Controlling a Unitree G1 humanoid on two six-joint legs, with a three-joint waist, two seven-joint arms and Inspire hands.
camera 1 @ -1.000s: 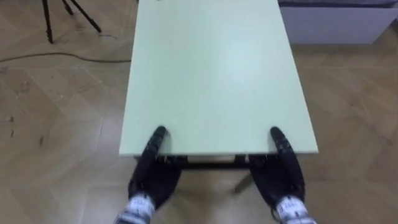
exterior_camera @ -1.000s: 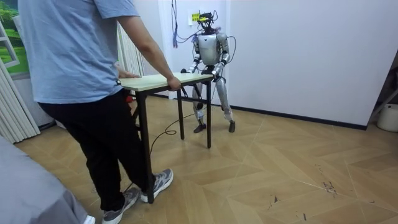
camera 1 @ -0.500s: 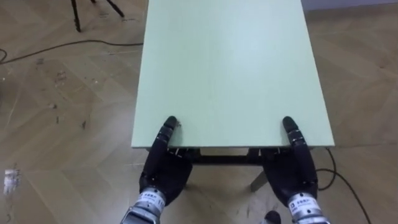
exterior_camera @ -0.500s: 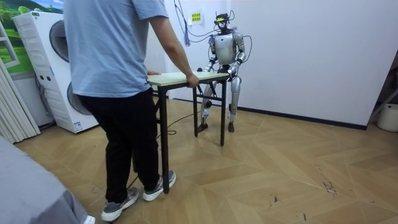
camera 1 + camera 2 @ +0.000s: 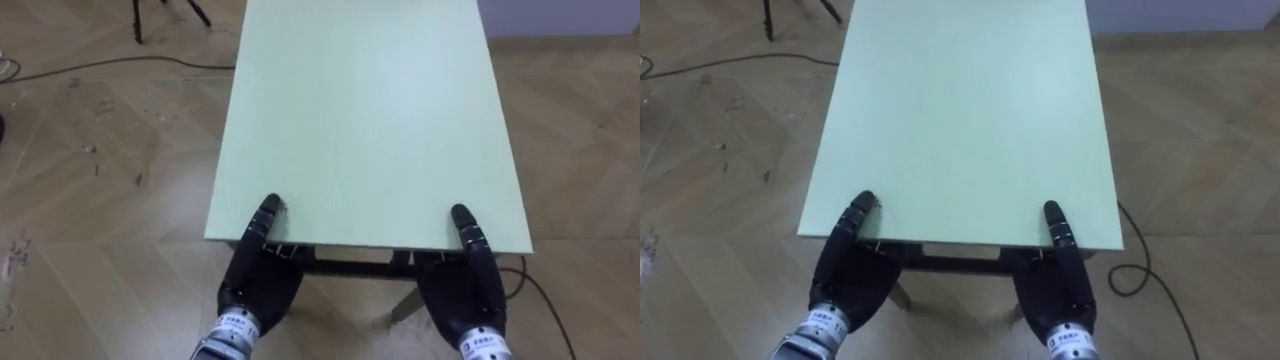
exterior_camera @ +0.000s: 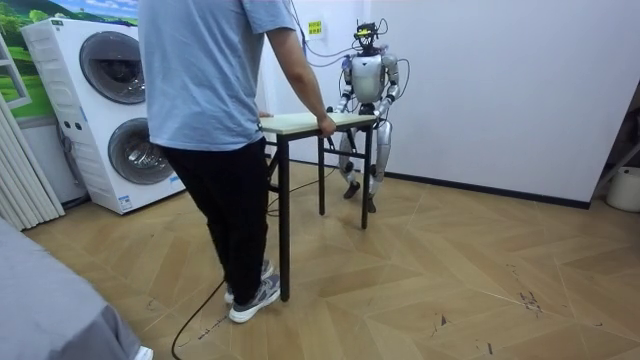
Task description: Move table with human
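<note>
Pale green rectangular bench (image 5: 370, 120); left hand (image 5: 262, 285) and right hand (image 5: 468, 290) at its near edge, both gripping it; room view adds a person (image 6: 205, 90) holding its far end.

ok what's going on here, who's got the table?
The robot and a person have a table between them, one at each short end. The robot's left hand and right hand sit at the near edge, one by each corner, reaching from under the edge onto the top. The person's hand holds the opposite end. They stand on a wood floor near stacked washing machines.
</note>
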